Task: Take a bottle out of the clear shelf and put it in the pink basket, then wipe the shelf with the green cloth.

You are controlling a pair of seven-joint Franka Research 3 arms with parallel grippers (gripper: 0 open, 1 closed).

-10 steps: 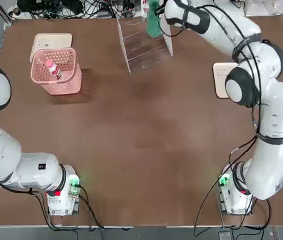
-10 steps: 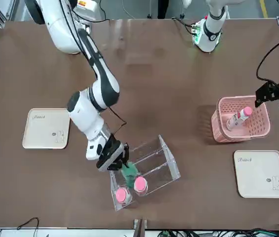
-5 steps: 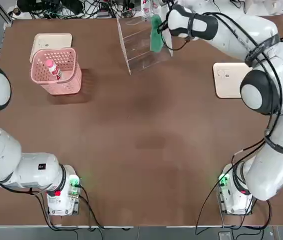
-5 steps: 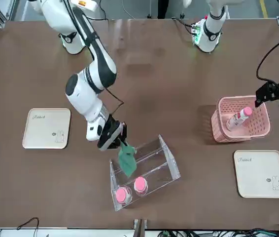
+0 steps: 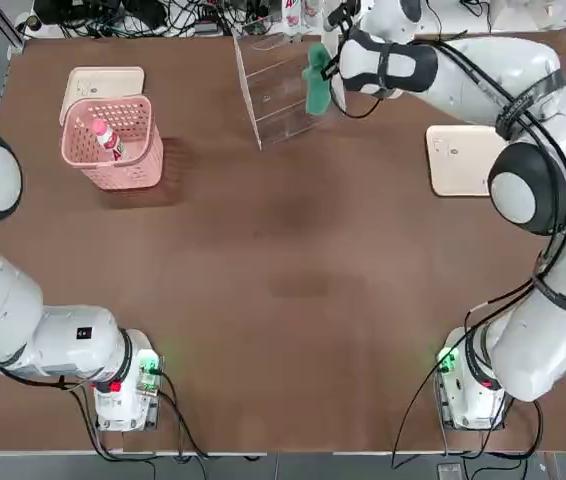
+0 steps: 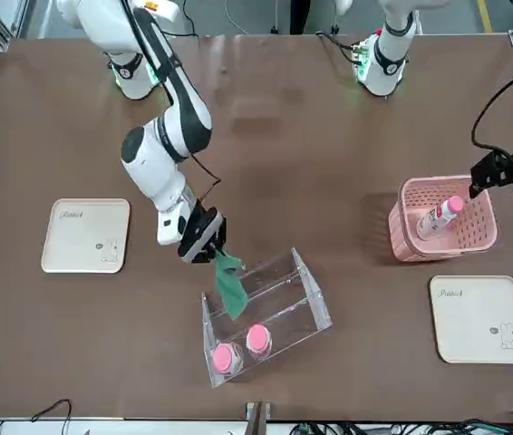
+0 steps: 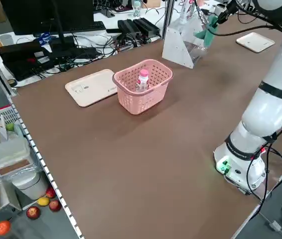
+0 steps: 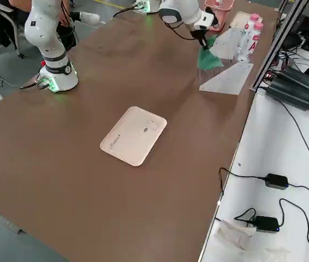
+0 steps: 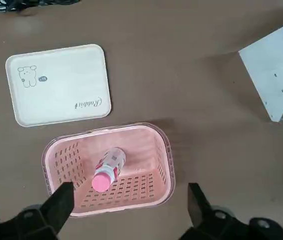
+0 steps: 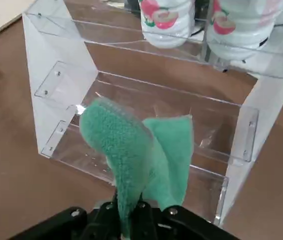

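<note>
My right gripper (image 6: 208,247) is shut on the green cloth (image 6: 231,285), which hangs from it over the open side of the clear shelf (image 6: 304,288). In the right wrist view the cloth (image 10: 136,155) droops in front of the shelf's lower steps (image 10: 146,92). Two bottles (image 6: 257,338) with pink caps stand on the shelf's back step. The pink basket (image 5: 115,167) sits at the far left with one bottle (image 5: 106,138) leaning inside. My left gripper (image 9: 130,189) hovers open above the basket (image 9: 167,150) and that bottle (image 9: 108,168).
One cream tray (image 5: 103,80) lies just behind the basket, another (image 5: 458,160) to the right of the shelf. Cables and boxes line the table's far edge. Bare brown tabletop (image 5: 293,280) spans the middle.
The right gripper has drawn back toward the robot, pulling the cloth from deep in the shelf out over its front steps. The left arm has not moved.
</note>
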